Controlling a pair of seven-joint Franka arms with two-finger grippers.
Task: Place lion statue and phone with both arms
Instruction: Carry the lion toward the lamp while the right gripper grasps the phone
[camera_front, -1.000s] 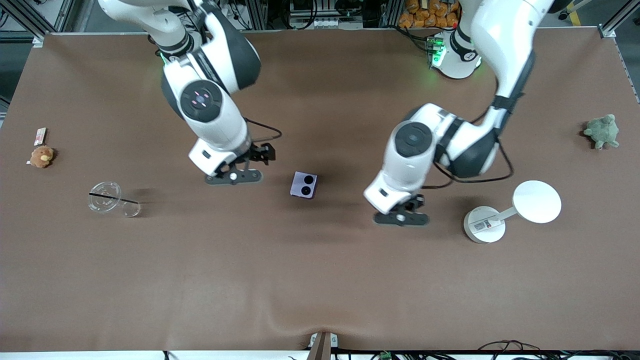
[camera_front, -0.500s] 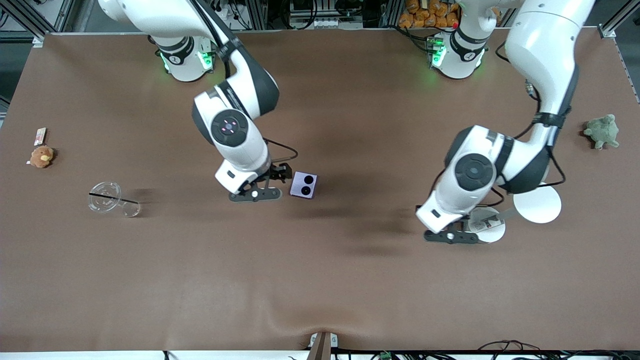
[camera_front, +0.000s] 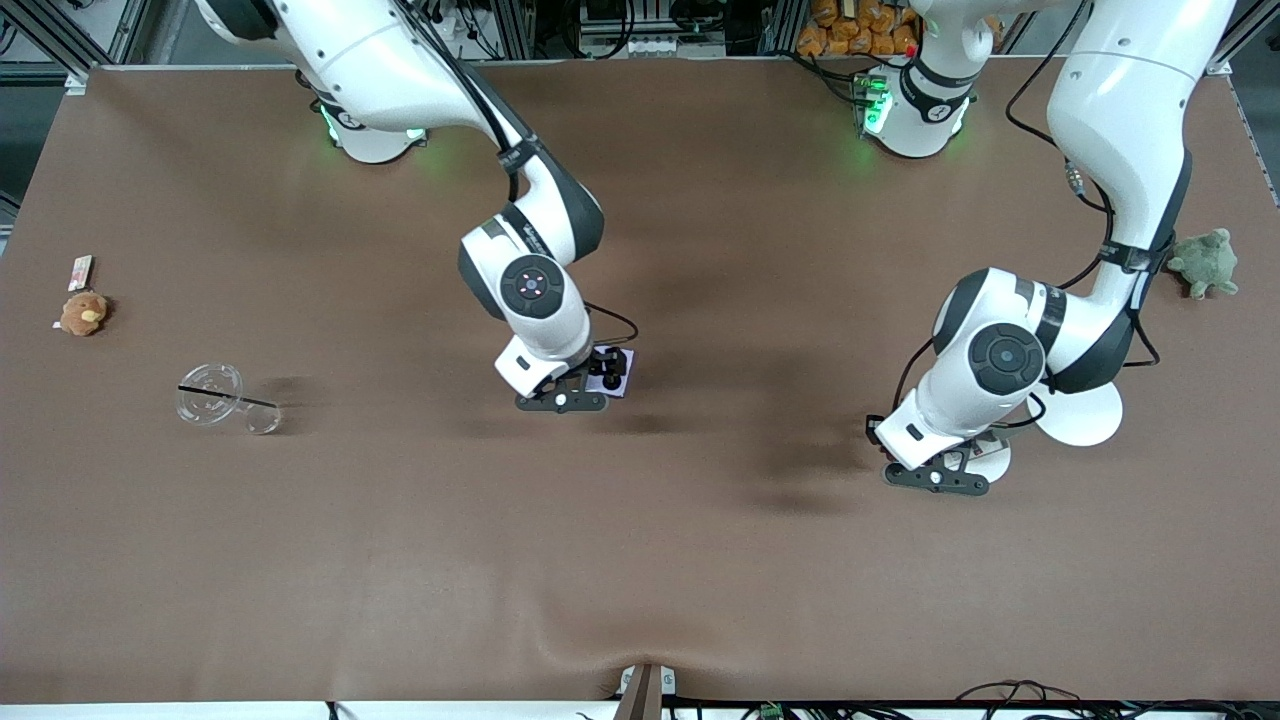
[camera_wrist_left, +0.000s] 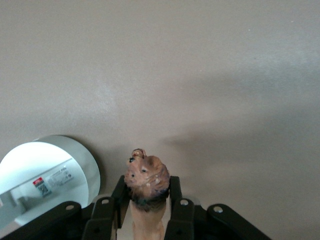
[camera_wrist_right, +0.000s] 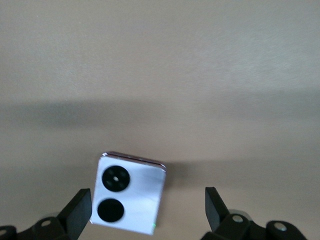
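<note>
Left gripper (camera_wrist_left: 147, 212) clamped on lion statue (camera_wrist_left: 146, 177); statue's head pokes out past fingertips (camera_wrist_left: 120, 192). Gripper hangs over table (camera_front: 700, 560) beside round white base of stand (camera_wrist_left: 47, 175), at left arm's end.

Right gripper (camera_wrist_right: 145, 212) spread wide, nothing between fingers (camera_wrist_right: 77, 210). Folded lavender-white phone (camera_wrist_right: 127, 192) lies flat on table directly below it, two black camera circles up, partly hidden under gripper in front view (camera_front: 614, 383).

Green plush turtle (camera_front: 1205, 262) well apart from left gripper, near table edge.
</note>
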